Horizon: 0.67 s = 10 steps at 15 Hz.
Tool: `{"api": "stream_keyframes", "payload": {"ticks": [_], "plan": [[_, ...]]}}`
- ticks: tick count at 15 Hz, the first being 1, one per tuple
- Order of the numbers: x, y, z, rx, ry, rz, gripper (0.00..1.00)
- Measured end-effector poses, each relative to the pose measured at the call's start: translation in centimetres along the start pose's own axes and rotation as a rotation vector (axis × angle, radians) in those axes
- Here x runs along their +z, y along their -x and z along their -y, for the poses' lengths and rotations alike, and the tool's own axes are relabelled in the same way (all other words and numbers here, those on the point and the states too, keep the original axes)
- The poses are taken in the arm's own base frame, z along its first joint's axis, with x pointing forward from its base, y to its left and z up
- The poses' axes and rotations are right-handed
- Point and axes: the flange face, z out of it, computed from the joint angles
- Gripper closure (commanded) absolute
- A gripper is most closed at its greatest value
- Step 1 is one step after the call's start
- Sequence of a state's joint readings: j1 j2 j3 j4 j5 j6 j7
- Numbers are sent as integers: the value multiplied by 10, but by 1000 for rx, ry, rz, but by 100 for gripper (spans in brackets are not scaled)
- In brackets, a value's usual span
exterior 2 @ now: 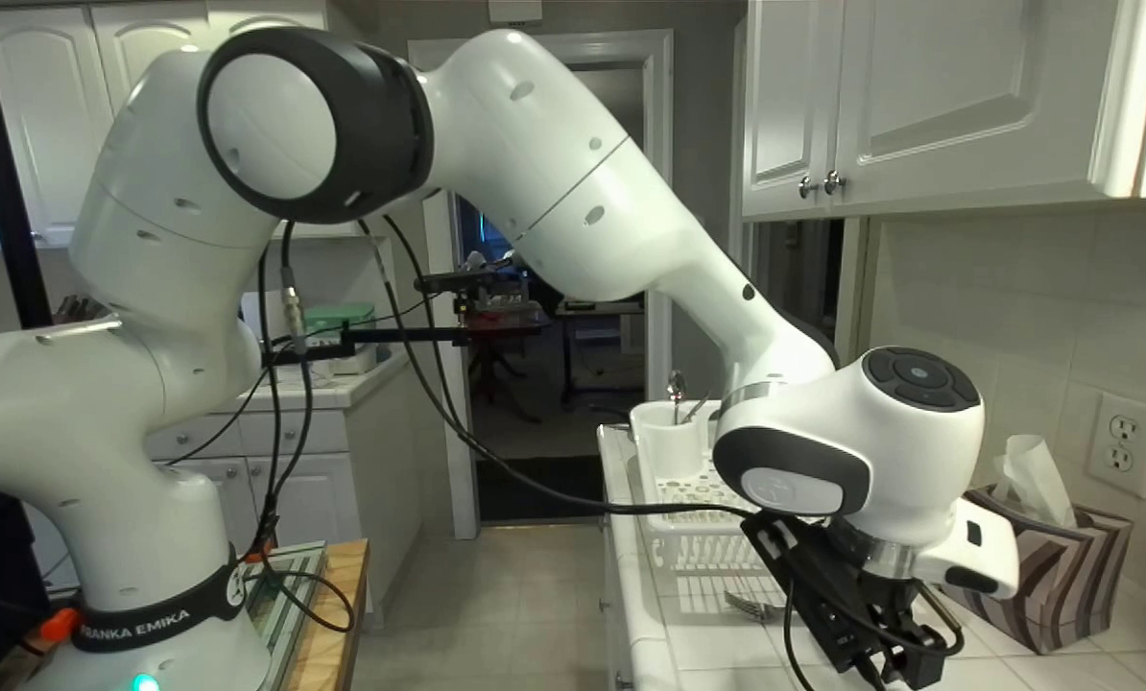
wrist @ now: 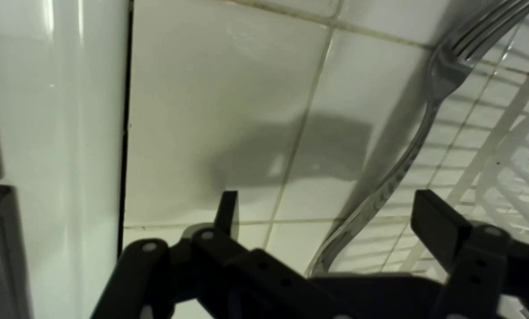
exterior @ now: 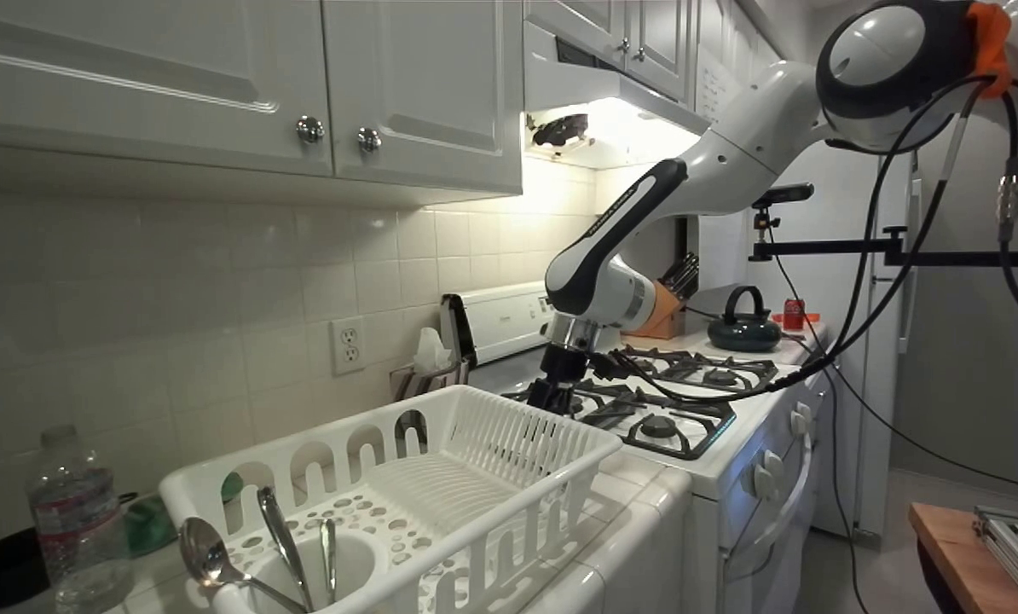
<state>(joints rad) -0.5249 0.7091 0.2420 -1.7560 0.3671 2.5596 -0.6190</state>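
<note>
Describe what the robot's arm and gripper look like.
The arm is glossy white and rounded, with black joint covers and a black base band lettered FRANKA EMIKA. Black cables run beside it. The gripper is black, with blocky fingers.

Shiny, long silver metal fork (wrist: 392, 182), glossy, flat white tiles (wrist: 220, 88), smooth, boxy white plastic rack (exterior: 492, 514); dull black gripper fingers (wrist: 439, 228)

fork (exterior 2: 753, 607): on tiled counter (exterior 2: 707, 655) | end effector (exterior 2: 897, 662): low, near tissue box (exterior 2: 1062, 578)
</note>
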Motion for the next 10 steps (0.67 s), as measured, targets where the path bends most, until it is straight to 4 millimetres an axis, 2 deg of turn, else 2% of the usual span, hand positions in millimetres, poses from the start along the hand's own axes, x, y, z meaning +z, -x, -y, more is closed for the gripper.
{"api": "stream_keyframes", "payload": {"ticks": [10], "plan": [[10,-11,20,-49,-22,8,0]]}}
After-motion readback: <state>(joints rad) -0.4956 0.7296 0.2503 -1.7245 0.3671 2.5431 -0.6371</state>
